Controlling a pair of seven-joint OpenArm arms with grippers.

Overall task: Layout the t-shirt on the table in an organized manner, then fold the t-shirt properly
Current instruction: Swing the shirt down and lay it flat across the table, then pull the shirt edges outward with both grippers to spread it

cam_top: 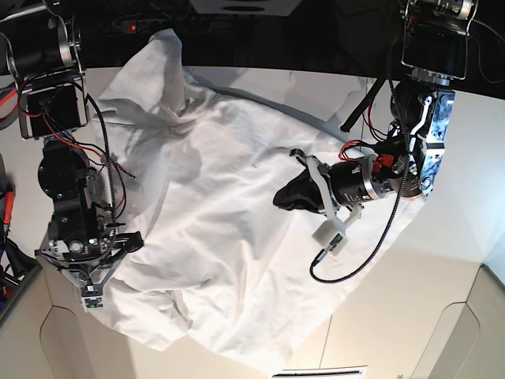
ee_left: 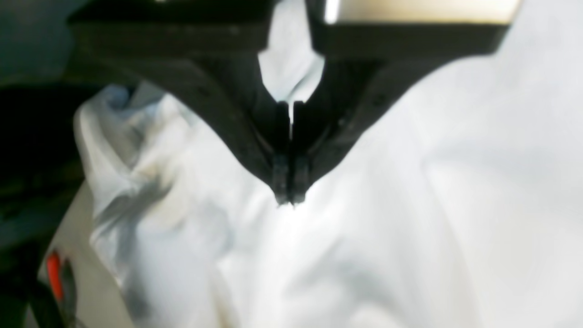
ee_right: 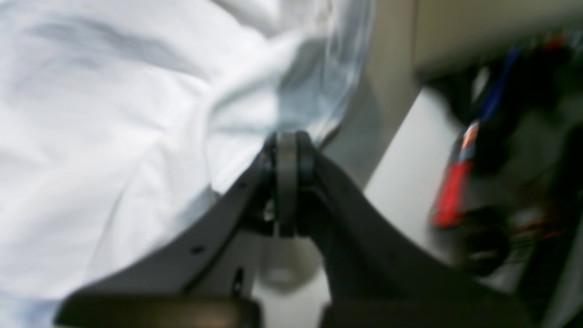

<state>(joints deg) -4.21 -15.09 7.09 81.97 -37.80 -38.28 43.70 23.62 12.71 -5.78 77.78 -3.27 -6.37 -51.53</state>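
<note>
- The t-shirt (cam_top: pixel 213 213), plain white, lies rumpled across the worktop (cam_top: pixel 442 260) centre.
- Left gripper (ee_left: pixel 288 200) is shut, empty, above its cloth.
- Right gripper (ee_right: pixel 287 141), lower left, is shut, empty, above its edge.

From my station, off the work surface there's little to list. At ten o'clock in the base view I see a dark power strip (cam_top: pixel 136 27) with a small red light, lying along the black background. At the far eight o'clock edge sits a dark bin (cam_top: pixel 11 278) with red and blue cables in it. The right wrist view shows a blurred red-handled tool (ee_right: pixel 455 187) at three o'clock, too smeared to identify.
</note>
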